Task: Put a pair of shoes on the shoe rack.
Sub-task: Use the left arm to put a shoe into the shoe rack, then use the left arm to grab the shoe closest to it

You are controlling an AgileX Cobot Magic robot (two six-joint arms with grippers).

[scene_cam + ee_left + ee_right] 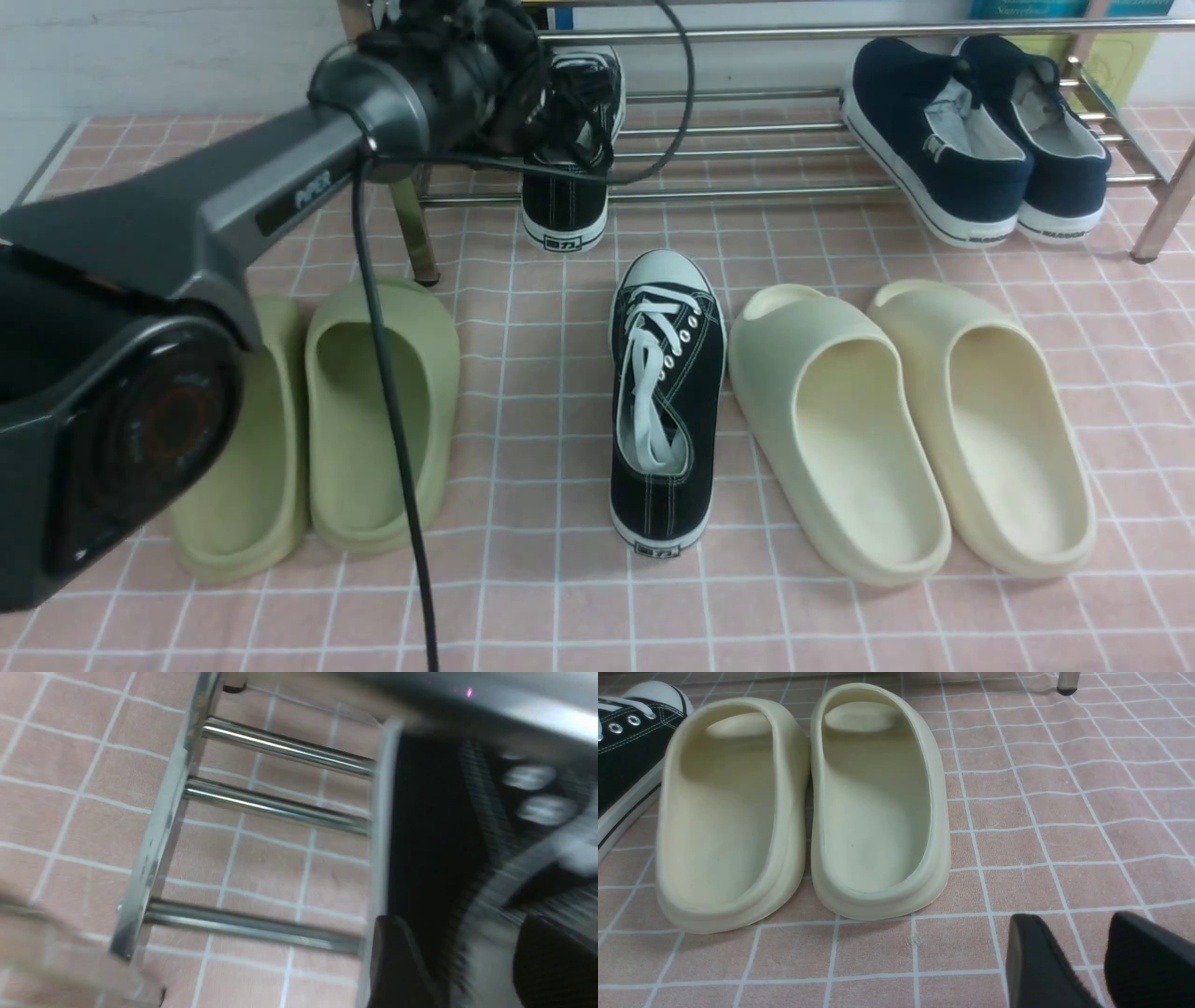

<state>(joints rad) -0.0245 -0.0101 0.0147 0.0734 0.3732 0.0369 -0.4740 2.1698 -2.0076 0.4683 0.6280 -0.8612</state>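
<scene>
The robot's left arm (233,205) reaches to the 11 o'clock corner of the pink checked tabletop (541,579). There one black canvas sneaker (565,201) sits on the chrome shoe rack (747,193), at the rack's 9 o'clock end. Its toe points to 12 o'clock and its labelled heel overhangs the front bar.

In the blurred left wrist view, the left hand (460,933) stands over that sneaker with its fingers (397,961) spread wide. Part of the shoe's side lies between them. The blur hides whether either finger touches the canvas.

The second black canvas sneaker (667,411) lies flat at the centre of the tabletop, off the rack, with its white toe cap toward 12 o'clock. A pair of green foam slides (373,411) sits at its 9 o'clock and a pair of cream foam slides (915,429) just beside it at 3 o'clock.

Two navy slip-on shoes (971,140) occupy the rack's 3 o'clock end, well apart from the sneaker.

The right hand (1083,933) hangs over bare cloth near the cream slides, its fingers slightly parted and holding nothing.
</scene>
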